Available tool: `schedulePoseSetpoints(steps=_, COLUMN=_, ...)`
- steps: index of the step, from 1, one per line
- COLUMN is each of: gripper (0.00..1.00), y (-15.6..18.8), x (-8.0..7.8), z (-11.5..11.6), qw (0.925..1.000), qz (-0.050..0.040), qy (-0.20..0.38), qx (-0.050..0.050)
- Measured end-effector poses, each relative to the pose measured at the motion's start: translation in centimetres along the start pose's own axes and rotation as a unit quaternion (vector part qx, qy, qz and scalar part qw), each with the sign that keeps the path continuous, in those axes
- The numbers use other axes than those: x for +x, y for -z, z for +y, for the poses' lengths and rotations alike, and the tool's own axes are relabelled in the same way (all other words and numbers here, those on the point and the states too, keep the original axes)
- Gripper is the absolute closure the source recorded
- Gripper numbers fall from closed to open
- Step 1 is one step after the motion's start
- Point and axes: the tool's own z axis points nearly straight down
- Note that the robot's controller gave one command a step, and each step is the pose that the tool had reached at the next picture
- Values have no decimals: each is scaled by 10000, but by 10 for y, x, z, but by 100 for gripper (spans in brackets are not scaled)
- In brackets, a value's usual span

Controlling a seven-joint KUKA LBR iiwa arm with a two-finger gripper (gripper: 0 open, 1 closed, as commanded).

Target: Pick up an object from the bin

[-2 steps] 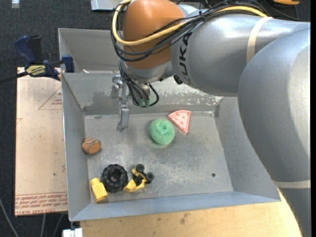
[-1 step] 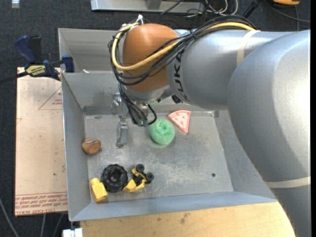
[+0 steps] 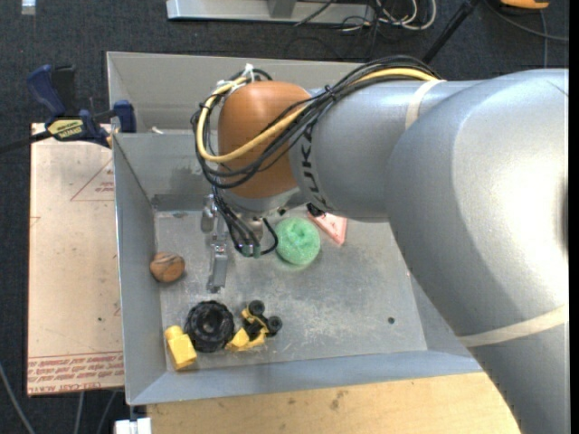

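The fingers hang over the bin floor just behind the black wheel; whether open or closed cannot be told.

Bin tally: one brown lump at 9 o'clock. One green ball, one pink piece toward 1. At 7: one black ribbed disc, one yellow block, one yellow-and-black toy.
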Motion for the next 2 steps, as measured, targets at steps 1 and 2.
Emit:
schedulePoseSetpoints(steps=1, gripper=0, y=-22, x=40, z=-26, qw=9997, qz=-8, qy=256, qx=-13)
schedulePoseSetpoints(steps=2, gripper=0, y=-26, x=52, z=-9, qw=9998, qz=-19, qy=211, qx=9)
